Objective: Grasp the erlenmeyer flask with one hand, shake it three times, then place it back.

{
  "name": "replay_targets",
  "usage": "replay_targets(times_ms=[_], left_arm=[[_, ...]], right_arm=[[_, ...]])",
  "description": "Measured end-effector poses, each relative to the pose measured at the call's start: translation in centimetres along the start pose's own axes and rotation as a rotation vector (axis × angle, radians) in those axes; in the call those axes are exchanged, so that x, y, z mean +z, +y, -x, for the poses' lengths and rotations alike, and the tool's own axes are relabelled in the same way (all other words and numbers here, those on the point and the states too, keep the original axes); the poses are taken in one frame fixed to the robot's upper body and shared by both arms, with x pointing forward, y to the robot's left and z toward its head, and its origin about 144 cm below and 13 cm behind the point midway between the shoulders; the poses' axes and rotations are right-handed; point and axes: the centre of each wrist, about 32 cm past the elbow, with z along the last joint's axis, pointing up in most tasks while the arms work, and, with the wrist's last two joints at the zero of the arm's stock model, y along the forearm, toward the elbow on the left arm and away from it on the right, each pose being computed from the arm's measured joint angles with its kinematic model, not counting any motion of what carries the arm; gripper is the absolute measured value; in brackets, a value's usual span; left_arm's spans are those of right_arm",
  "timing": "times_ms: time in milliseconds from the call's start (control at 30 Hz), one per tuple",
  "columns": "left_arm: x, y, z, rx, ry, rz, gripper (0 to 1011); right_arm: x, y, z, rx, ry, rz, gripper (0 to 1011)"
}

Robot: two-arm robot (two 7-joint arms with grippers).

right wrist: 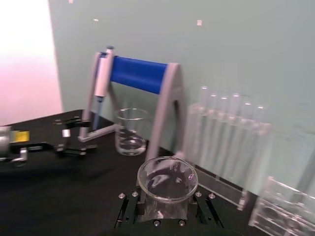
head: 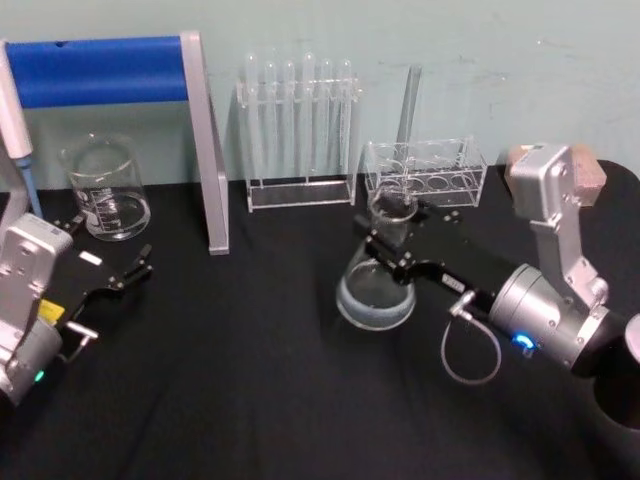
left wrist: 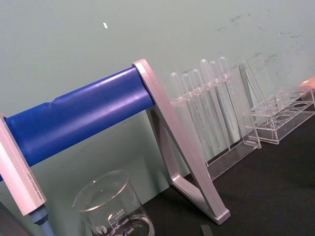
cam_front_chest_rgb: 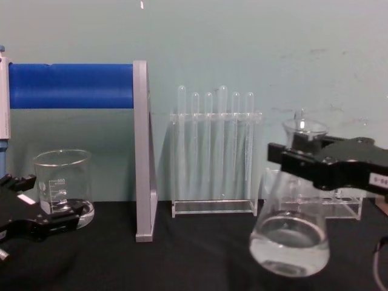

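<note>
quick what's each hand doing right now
left hand: open, holding nothing.
right hand: closed on the neck of the erlenmeyer flask.

We see a black-clothed table (head: 250,400). On it stands a blue-barred stand (head: 100,70), with a beaker (head: 105,190) left of it and a tube rack (head: 300,140) and a clear rack (head: 425,170) to its right. The flask (head: 377,285) does not touch the cloth.

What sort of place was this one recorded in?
Most likely a chemistry lab bench: a rack of test tubes, a glass beaker and the erlenmeyer flask holding liquid, gripped at its neck by the right hand.
</note>
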Motion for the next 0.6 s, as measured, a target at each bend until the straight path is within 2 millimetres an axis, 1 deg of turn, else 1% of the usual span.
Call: replay_targets(times_ms=[367, 600], left_arm=[[0.0, 0.0, 0.0, 0.000, 0.000, 0.000, 1001], [0.0, 0.0, 0.0, 0.000, 0.000, 0.000, 1001]], right_arm=[[0.3, 0.0, 3.1, 0.169, 0.007, -0.009, 456], [0.4, -0.2, 4.3, 0.247, 0.009, -0.015, 456]])
